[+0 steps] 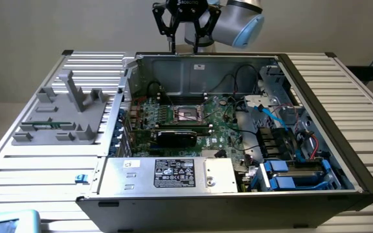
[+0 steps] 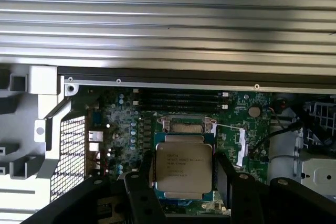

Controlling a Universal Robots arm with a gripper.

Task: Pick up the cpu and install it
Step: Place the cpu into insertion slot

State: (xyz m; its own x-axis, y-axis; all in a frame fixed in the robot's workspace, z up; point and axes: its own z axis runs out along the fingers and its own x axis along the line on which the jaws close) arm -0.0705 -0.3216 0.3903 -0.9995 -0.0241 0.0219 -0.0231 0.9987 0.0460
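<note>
Wrist view: gripper (image 2: pixel 184 184) pinches the cpu (image 2: pixel 184 171) flat between its two fingers (image 2: pixel 143 182), silver printed top facing the camera. Cpu hangs clear above the green motherboard (image 2: pixel 252 129), and the socket (image 2: pixel 185 127) shows just past its edge. Exterior view: gripper is raised high, seen over the far wall of the open computer case (image 1: pixel 193 73), well above socket and black expansion card (image 1: pixel 177 137).
</note>
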